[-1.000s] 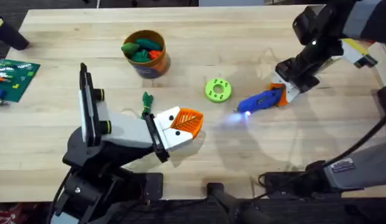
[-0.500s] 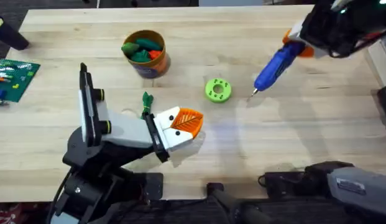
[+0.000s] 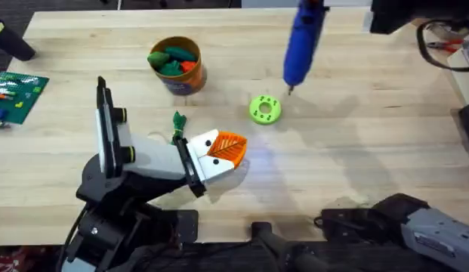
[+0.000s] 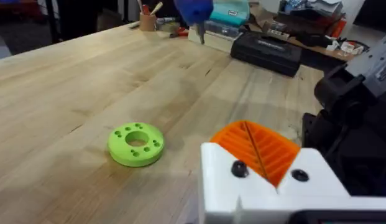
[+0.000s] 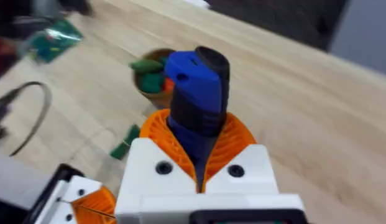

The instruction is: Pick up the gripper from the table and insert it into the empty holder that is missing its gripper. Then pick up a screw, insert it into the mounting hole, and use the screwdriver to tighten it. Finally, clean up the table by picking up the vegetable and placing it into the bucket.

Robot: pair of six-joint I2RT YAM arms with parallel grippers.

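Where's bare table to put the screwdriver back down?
Right of the green disc, out to the table's right edge, is bare wood. Crowded: the bucket, vegetable and left gripper to the disc's left.

A pale wooden table (image 3: 355,159) is filling the overhead frame. Resting on it: the bucket (image 3: 176,65) at upper left of centre, a green disc (image 3: 265,109) with holes near the middle, the vegetable (image 3: 178,125) lying left of centre, and a green toy-brick baseplate (image 3: 15,96) sitting at the left edge.
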